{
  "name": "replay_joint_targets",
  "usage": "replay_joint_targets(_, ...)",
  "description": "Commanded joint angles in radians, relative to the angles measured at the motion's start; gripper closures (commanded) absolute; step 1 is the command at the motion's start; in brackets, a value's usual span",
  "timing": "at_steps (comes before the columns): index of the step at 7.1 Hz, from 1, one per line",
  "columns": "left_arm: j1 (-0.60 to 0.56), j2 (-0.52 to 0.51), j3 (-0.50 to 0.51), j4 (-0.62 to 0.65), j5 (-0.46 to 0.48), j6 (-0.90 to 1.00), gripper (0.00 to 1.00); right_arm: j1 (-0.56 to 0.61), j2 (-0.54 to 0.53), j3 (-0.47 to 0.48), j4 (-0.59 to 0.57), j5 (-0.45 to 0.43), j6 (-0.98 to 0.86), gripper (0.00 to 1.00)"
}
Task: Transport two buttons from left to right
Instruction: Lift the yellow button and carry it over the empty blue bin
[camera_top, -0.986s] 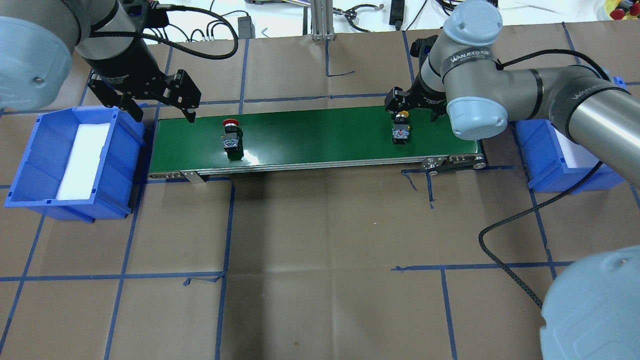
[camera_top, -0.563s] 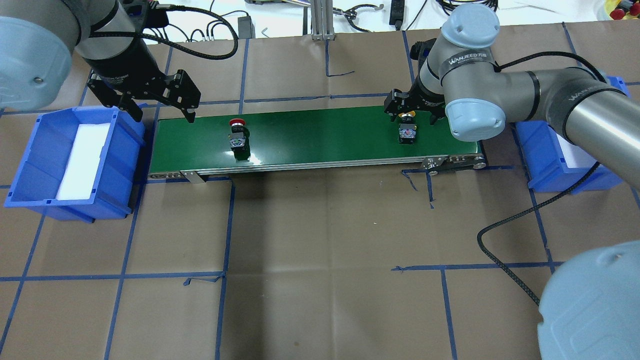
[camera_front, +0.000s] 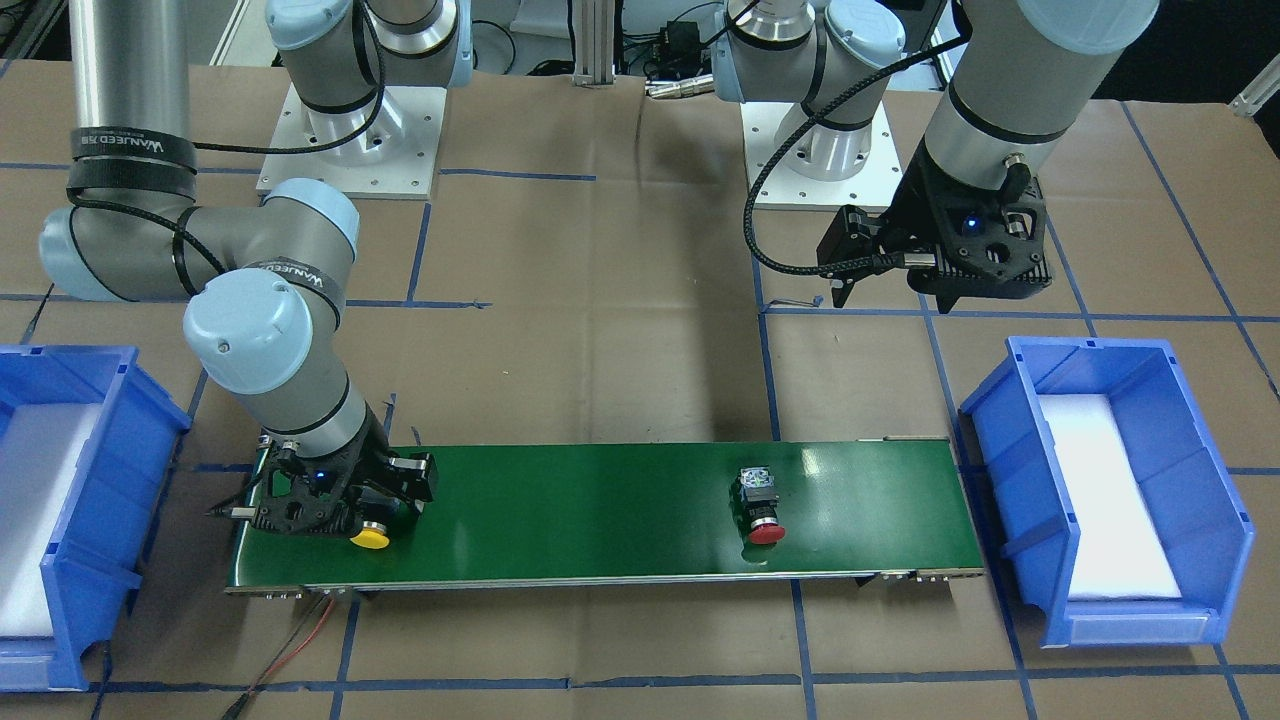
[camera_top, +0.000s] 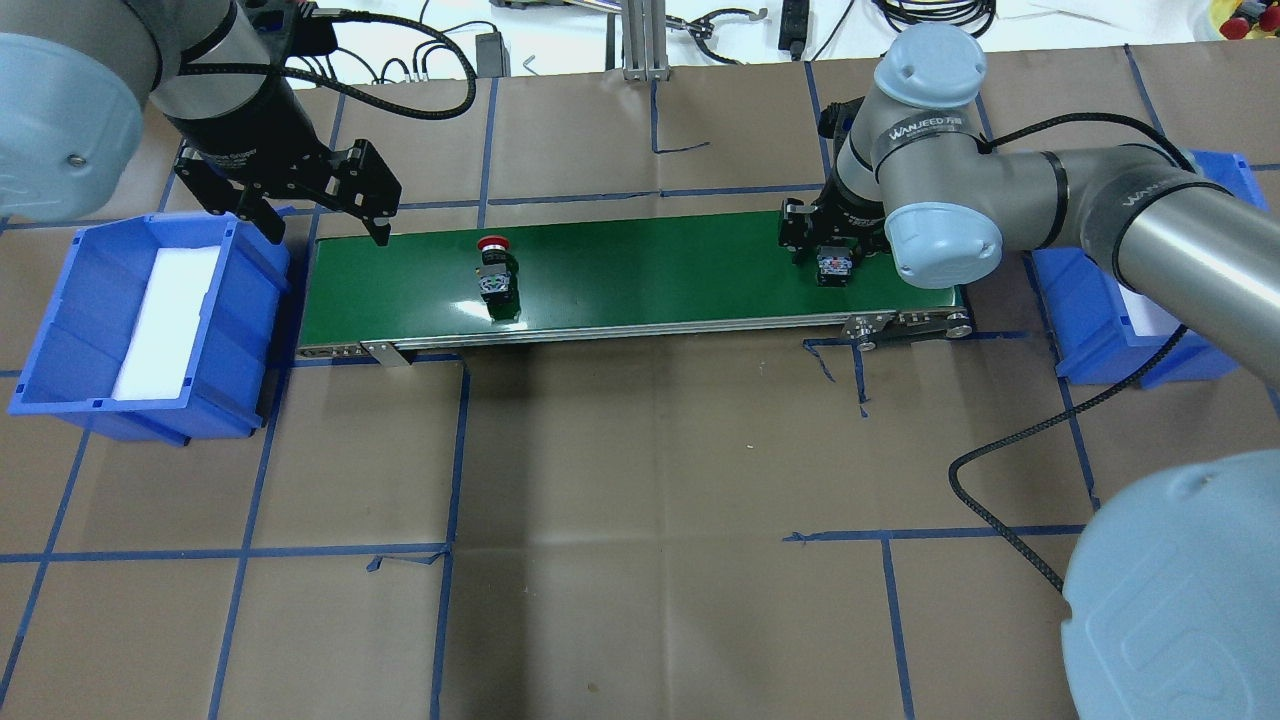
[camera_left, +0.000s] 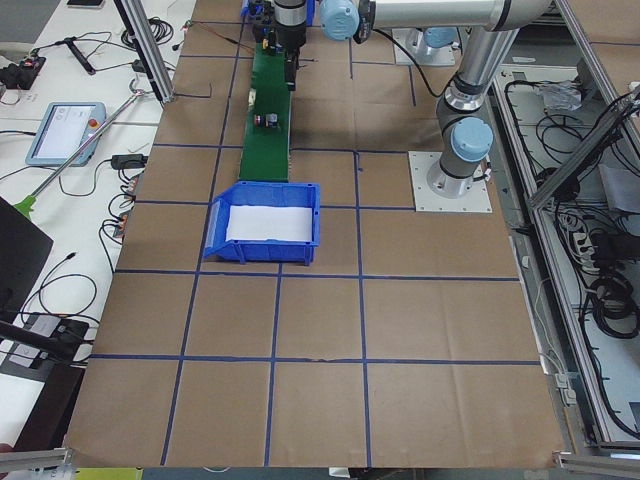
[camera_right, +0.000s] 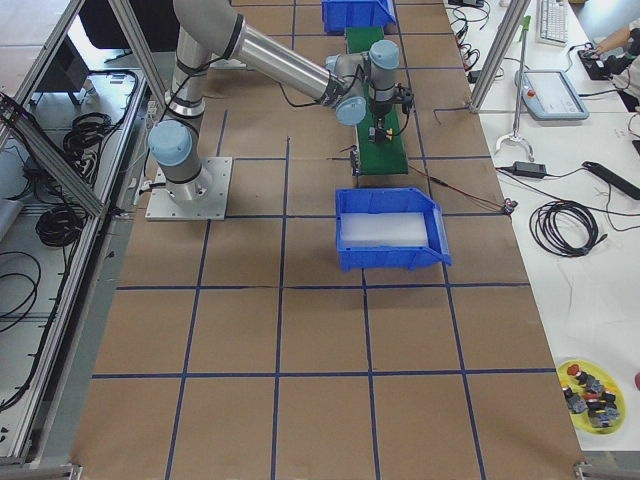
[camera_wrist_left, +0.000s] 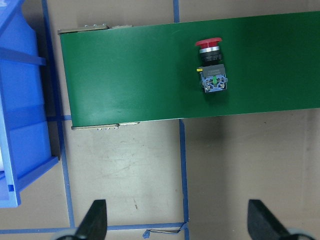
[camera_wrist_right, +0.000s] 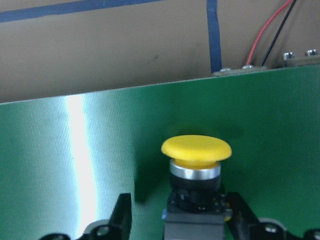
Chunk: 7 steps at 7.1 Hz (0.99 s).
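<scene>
Lowers right gripper (camera_front: 375, 515) astride yellow button (camera_front: 370, 538), front view's lower left, unclamped; keeps left gripper (camera_top: 328, 230) wide. Likely rigid, light: grasp boxy body.

In the overhead view the right arm's wrist joint covers most of the right gripper (camera_top: 833, 250). The yellow button (camera_top: 833, 268) beneath it shows only the rear of its body, with the cap hidden. From the front only the cap pokes out from under the gripper. The right wrist view cuts off the button's body and both fingers (camera_wrist_right: 123, 212) at its lower edge. The left wrist view shows just the fingertips (camera_wrist_left: 95, 220) of the left gripper (camera_wrist_left: 178, 220), and crops the blue bin (camera_wrist_left: 20, 100) beside it. In the exterior left view the red button (camera_left: 270, 120) is too small to make out.
</scene>
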<state>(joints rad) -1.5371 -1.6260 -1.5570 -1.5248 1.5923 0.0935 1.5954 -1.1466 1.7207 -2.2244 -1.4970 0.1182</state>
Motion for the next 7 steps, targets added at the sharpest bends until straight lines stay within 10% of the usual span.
replay_joint_targets(1, 0.000, 0.000, 0.000, 0.000, 0.000, 0.000, 0.00, -0.002, -0.005, -0.010, 0.060, -0.014, -0.021, 0.97)
replay_joint_targets(7, 0.000, 0.000, 0.000, 0.002, 0.001, -0.001, 0.00, -0.277, -0.215, -0.278, 0.557, -0.065, -0.326, 0.98)
